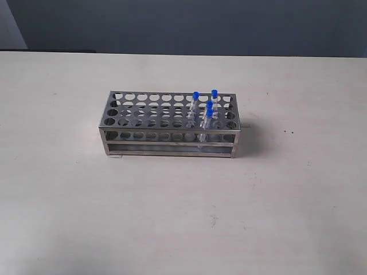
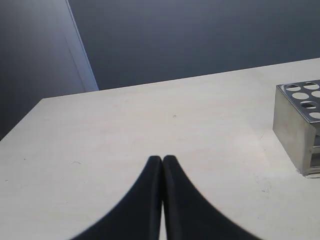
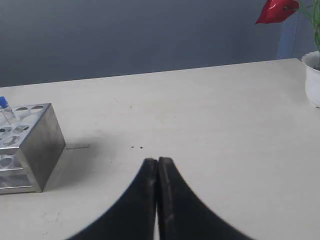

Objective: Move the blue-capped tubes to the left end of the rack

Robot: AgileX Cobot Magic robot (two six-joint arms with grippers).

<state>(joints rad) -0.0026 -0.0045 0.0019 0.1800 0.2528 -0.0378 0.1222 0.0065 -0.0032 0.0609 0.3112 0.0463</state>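
Observation:
The silver rack (image 1: 137,117) stands in the middle of the table in the exterior view. Several blue-capped tubes stand upright in holes near its right end: one (image 1: 195,96), one (image 1: 214,93), and two close together (image 1: 210,109). Neither gripper shows in the exterior view. My left gripper (image 2: 162,159) is shut with nothing in it, above bare table, the rack's end (image 2: 292,127) off to one side. My right gripper (image 3: 158,161) is shut and empty too, apart from the rack's other end (image 3: 45,142), where one blue cap (image 3: 3,102) shows.
A white pot (image 3: 313,77) with a red flower (image 3: 276,10) stands at the table's far corner in the right wrist view. A thin pin (image 1: 246,122) sticks out from the rack's right end. The table edge meets a dark wall behind.

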